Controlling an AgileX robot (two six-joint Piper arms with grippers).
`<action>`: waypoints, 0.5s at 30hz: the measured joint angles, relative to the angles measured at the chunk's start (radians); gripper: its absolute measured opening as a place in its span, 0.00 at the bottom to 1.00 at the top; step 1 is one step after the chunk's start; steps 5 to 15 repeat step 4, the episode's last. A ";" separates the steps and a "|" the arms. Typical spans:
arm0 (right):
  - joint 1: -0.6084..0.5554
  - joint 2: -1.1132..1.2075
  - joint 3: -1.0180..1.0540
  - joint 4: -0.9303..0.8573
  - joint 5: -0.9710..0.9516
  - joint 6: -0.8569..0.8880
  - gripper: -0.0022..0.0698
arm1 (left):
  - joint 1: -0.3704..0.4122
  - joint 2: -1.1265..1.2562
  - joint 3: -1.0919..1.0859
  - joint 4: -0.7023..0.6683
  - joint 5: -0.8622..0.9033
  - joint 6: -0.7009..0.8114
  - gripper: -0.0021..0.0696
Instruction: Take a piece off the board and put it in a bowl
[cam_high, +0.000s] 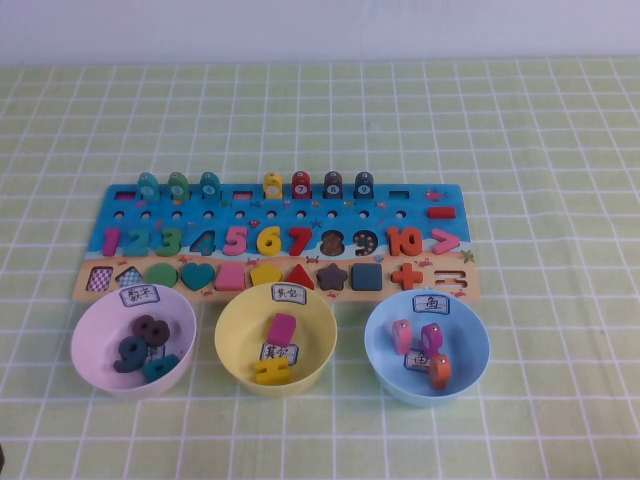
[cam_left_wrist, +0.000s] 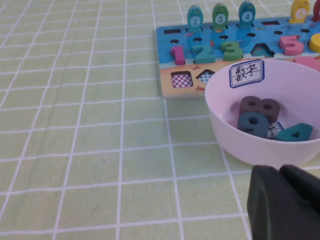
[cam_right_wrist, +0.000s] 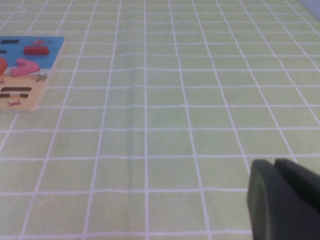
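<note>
The magenta-purple piece (cam_high: 432, 336) lies inside the light blue bowl (cam_high: 478, 330), between a lighter pink block (cam_high: 402, 334) and an orange block (cam_high: 440, 371). The blue board (cam_high: 112, 207) lies just behind the bowls; its corners also show in the left wrist view (cam_left_wrist: 165, 46) and the right wrist view (cam_right_wrist: 50, 42). Neither arm shows in the high view. My left gripper (cam_left_wrist: 280, 172) is shut and empty, low over the cloth in front of the lilac bowl (cam_left_wrist: 235, 145). My right gripper (cam_right_wrist: 274, 165) is shut and empty over bare cloth, well right of the board.
A pale lilac bowl (cam_high: 90, 330) with number pieces and a yellow bowl (cam_high: 230, 325) with a pink and a yellow piece stand in a row with the blue bowl. Several fish pieces (cam_high: 272, 185) stand along the board's back edge. A green checked cloth covers the table.
</note>
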 joint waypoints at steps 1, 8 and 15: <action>0.000 0.000 0.000 0.000 0.000 0.000 0.01 | 0.000 0.000 0.000 0.000 0.000 0.002 0.03; 0.000 0.000 0.000 -0.002 0.000 0.000 0.01 | 0.000 0.000 0.000 0.000 0.000 0.002 0.03; 0.000 0.000 0.000 -0.002 0.000 0.000 0.01 | 0.000 0.000 0.000 0.000 0.000 0.002 0.03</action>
